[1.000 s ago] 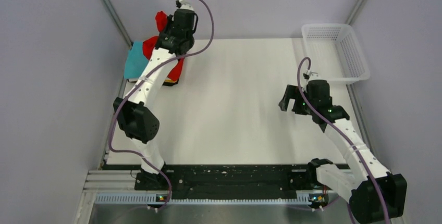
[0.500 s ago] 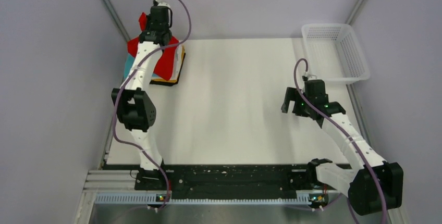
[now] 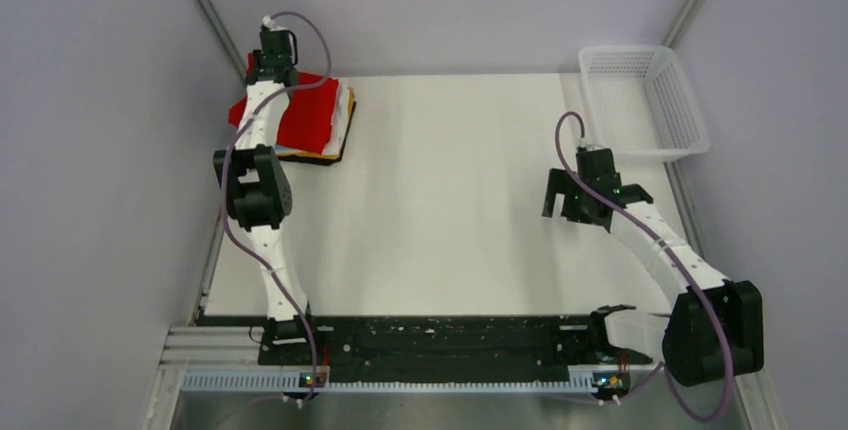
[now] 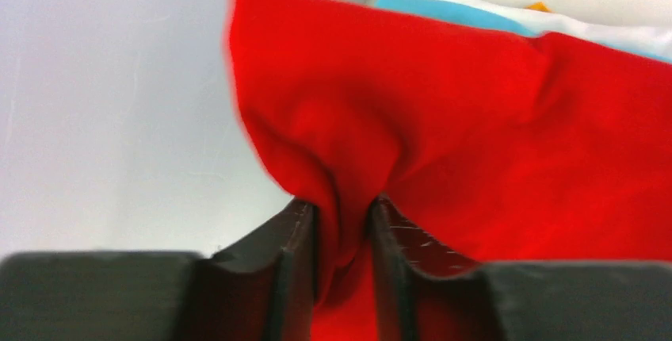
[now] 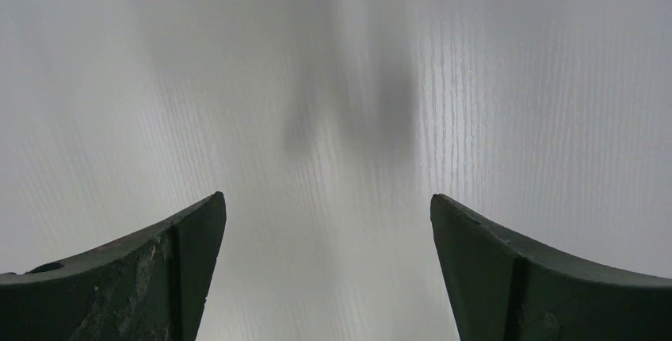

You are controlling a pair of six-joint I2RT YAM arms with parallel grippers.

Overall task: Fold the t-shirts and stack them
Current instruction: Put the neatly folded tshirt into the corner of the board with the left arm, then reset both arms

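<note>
At the far-left corner of the bench [image 3: 450,210] sits the stack [image 3: 343,130], w/ the red t-shirt [image 3: 305,115] laid folded on top. Its left edge overhangs the stack. Your left gripper [image 4: 342,212] is letting go of that overhang, cloth bunched betw. both fingers in the wrist view. That's prob. so the shirt can be left on the pile. I'd call this the placing step, release not yet done.

Your right gripper [image 5: 326,222] hangs well right of the stack over the bench, jaws wide apart, nothing in them. It looks parked out of the way, since one arm can handle this. The mesh basket [image 3: 645,100] is further right of the stack again, at the far corner.

Hard to make out:
- Under the red you get only slivers: teal shirt [image 4: 444,9], white shirt [image 4: 602,33] and an orange scrap [image 4: 539,6].
- From the top cam, a dark layer [image 3: 318,158] shows at the stack's near edge. Layer count and neatness can't be judged.
- The left arm [image 3: 255,140] covers the gripper tips from above.
- The wrist view is blurred, so you can't tell whether the pinch has one layer or several.
</note>
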